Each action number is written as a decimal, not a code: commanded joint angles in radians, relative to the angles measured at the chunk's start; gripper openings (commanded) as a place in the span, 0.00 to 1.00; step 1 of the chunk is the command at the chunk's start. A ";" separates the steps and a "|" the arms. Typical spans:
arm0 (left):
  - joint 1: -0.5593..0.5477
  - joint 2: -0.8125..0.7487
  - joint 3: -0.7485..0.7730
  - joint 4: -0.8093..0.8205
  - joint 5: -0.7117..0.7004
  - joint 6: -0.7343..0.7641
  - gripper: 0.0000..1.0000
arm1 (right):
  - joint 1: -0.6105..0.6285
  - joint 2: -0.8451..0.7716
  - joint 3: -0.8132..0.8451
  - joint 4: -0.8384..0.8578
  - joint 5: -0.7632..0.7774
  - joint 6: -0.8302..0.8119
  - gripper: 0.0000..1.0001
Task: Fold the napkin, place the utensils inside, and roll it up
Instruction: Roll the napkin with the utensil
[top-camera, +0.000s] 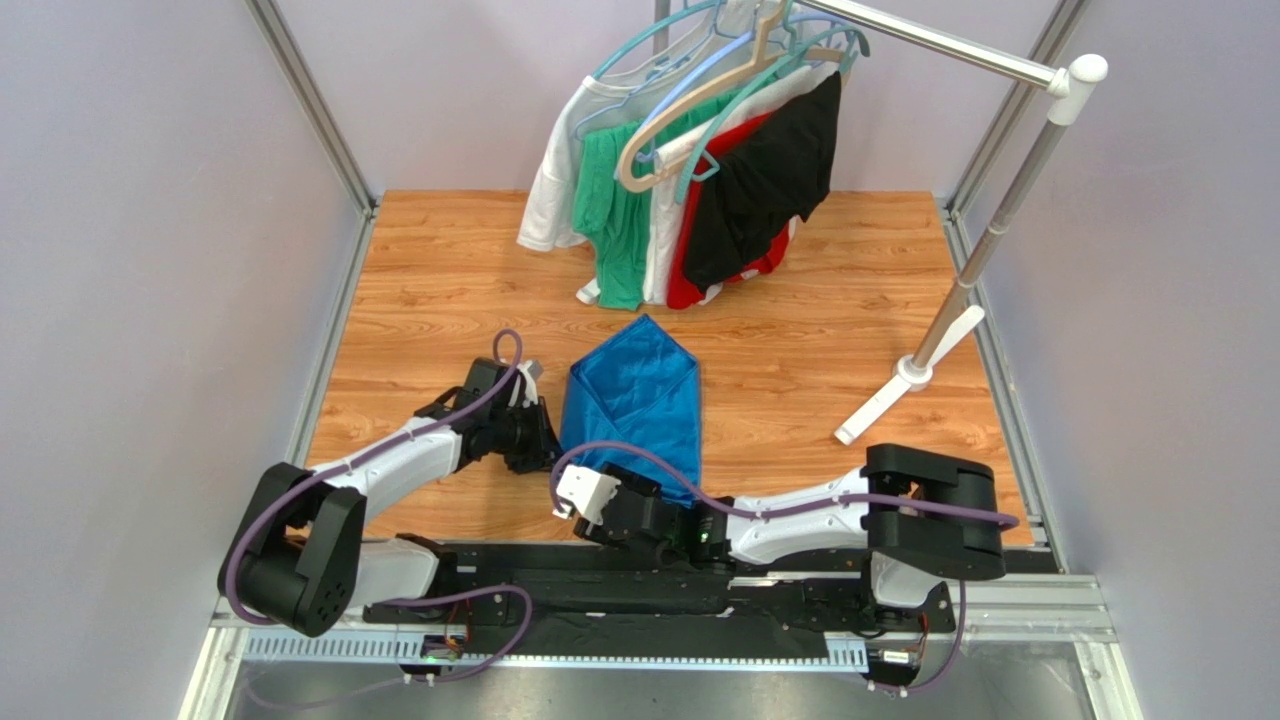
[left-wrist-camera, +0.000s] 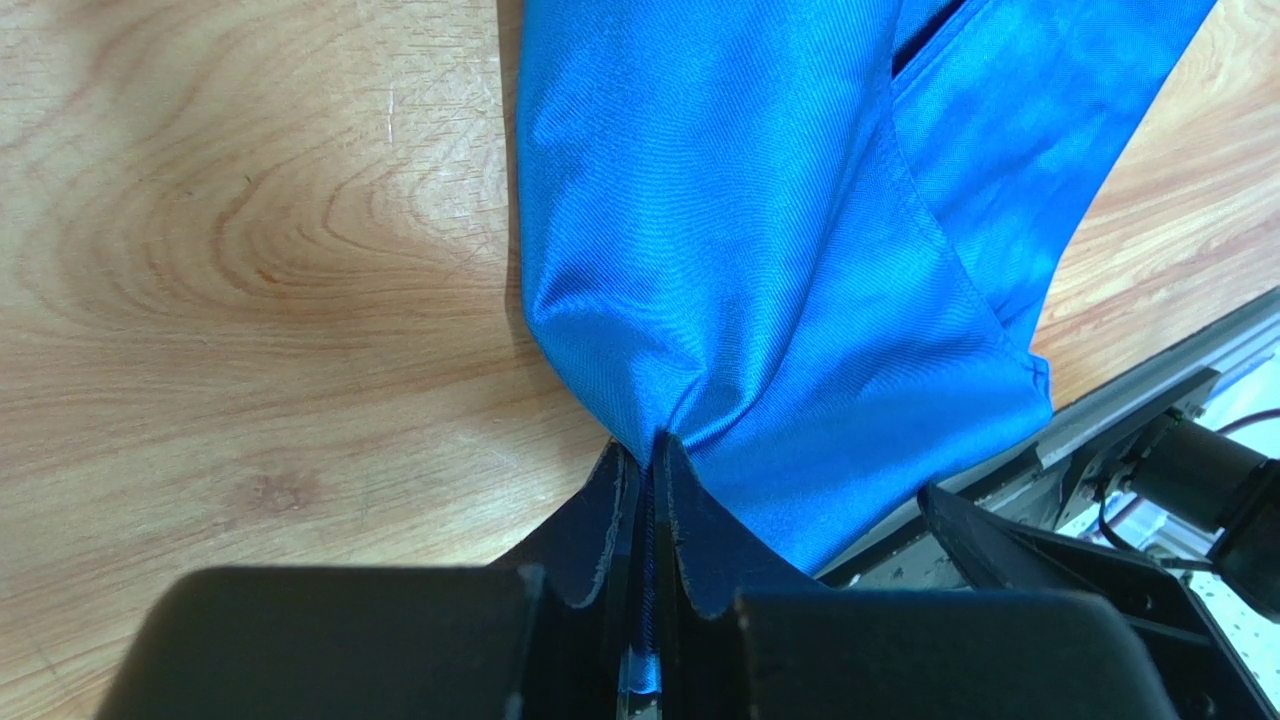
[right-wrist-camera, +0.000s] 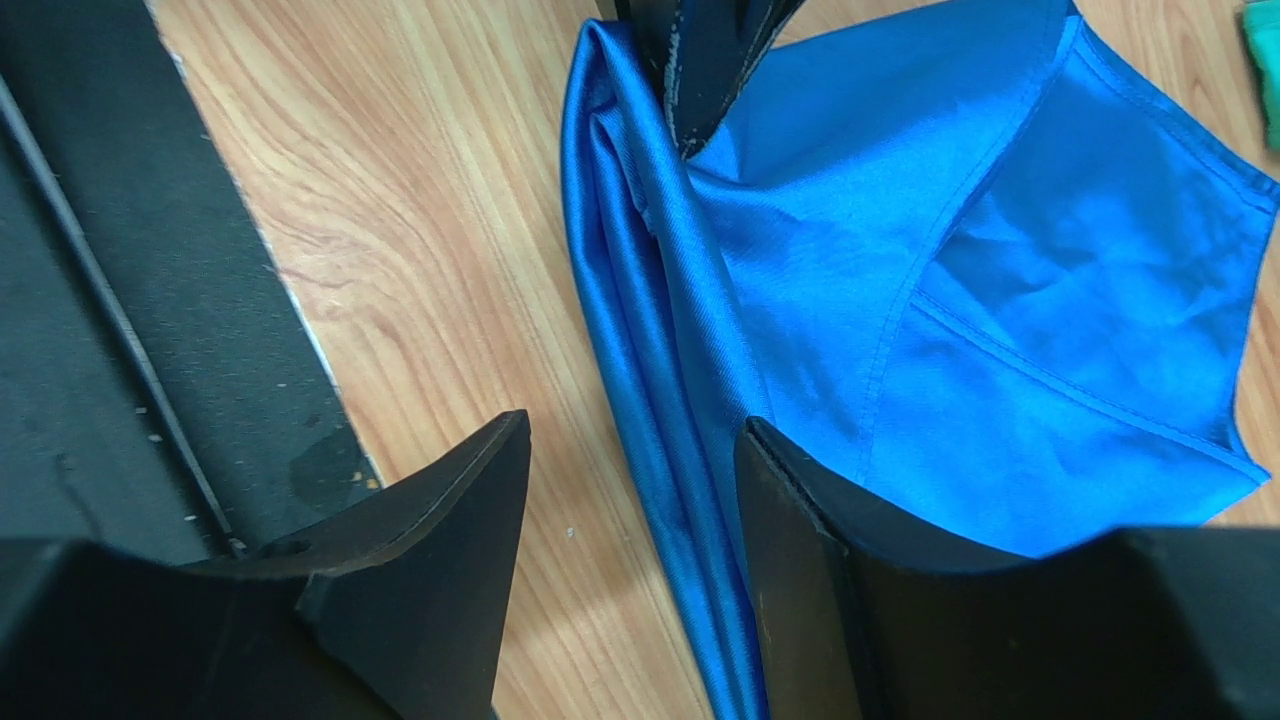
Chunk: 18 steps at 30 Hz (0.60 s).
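The left pincer (left-wrist-camera: 646, 450) is clenched on a bunched edge of the napkin (left-wrist-camera: 751, 225), which fans out ahead of its tips across the wooden surface (left-wrist-camera: 226, 225); this hold probably anchors or draws the cloth while the fold is formed. The right pincer (right-wrist-camera: 631, 435) is released, its jaws spread astride the napkin's doubled edge, apparently poised to take it. Count: one napkin, partly folded; two pincers; no utensils visible in any view.

Spread jaws of right gripper (right-wrist-camera: 631, 435) straddle napkin (right-wrist-camera: 962, 300) edge.
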 joint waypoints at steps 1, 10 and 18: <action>0.005 0.001 0.024 -0.028 0.010 0.030 0.00 | 0.013 0.029 0.039 0.107 0.077 -0.064 0.57; 0.007 -0.001 0.029 -0.031 0.013 0.032 0.00 | 0.034 0.099 0.058 0.130 0.114 -0.136 0.56; 0.008 0.004 0.032 -0.034 0.015 0.033 0.00 | 0.089 0.075 0.049 0.156 0.203 -0.237 0.56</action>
